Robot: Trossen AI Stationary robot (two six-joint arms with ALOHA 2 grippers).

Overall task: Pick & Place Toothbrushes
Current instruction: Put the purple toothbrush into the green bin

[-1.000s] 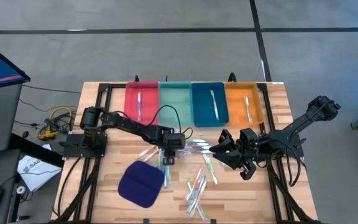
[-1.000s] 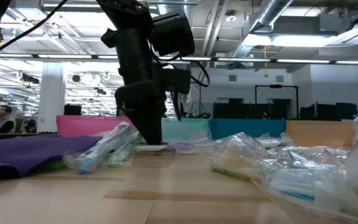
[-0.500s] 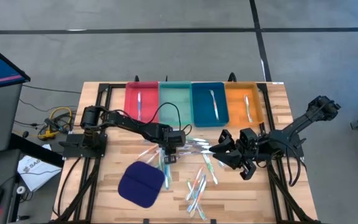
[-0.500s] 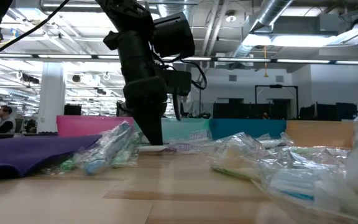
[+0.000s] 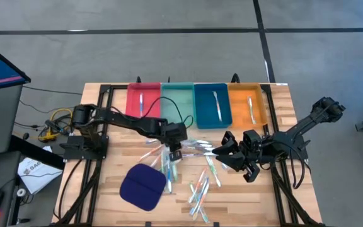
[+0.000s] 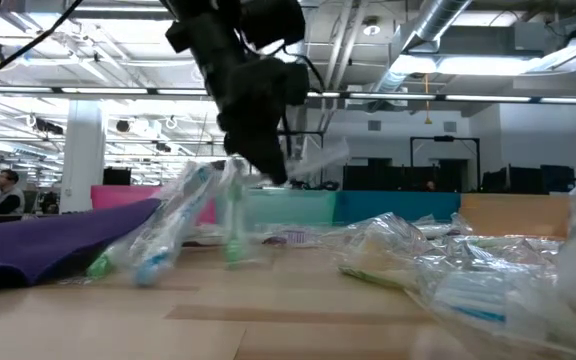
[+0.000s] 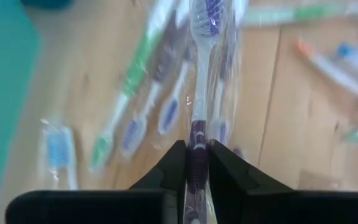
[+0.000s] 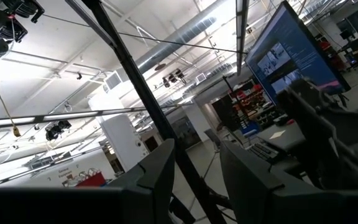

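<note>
We see a pale wooden table on a grey concrete floor, with four trays along its far edge, red, teal, blue and orange, each but the teal one with a toothbrush in it, and a dark blue cloth pad near the front; across the table top, the low view looks into a big hall with ceiling pipes and lights. The left gripper hangs above the middle of the table, its fingers pinched tight on a wrapped toothbrush with a whitish handle and purple grip, lifted clear of the wood. More wrapped toothbrushes lie scattered beneath it and toward the front. The right gripper waits at the table's right side, its fingers partly spread around nothing.
</note>
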